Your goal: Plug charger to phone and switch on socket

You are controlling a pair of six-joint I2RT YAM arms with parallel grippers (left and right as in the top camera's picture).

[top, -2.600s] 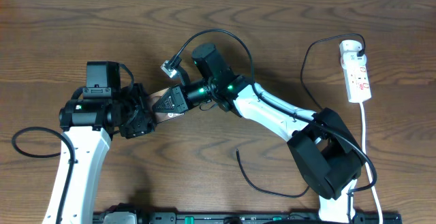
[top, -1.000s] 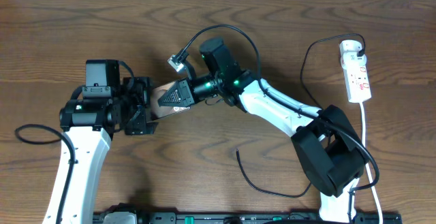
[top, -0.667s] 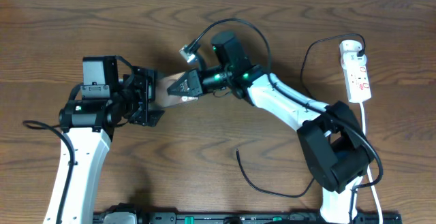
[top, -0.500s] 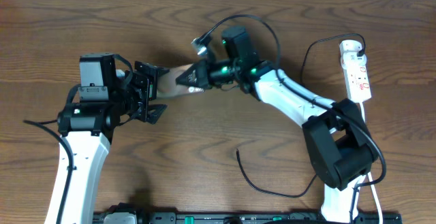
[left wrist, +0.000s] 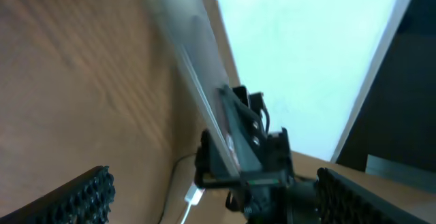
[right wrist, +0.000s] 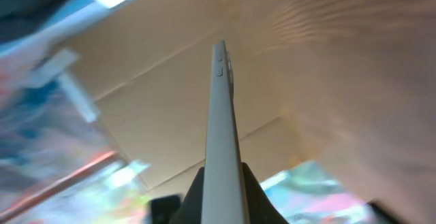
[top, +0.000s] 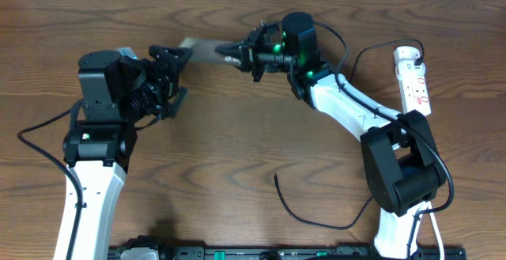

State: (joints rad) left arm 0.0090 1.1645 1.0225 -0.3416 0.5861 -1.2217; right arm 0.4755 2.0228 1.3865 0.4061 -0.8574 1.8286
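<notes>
**Right fingers pinch the phone, left fingers gape**

We see the right gripper (right wrist: 222, 191) closed tight on one end of the phone (right wrist: 221, 125), a thin slab seen edge-on. From overhead it is blurred and held off the table, well apart from the socket (top: 413, 84). The left gripper (top: 175, 77) stands wide open and empty, just beside the phone's free end. The right arm stretches away from the socket.

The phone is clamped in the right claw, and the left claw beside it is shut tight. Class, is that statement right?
Not quite. The phone is clamped in the right claw, but the left claw is open, not shut. The left wrist view shows its fingers spread wide apart.
</notes>
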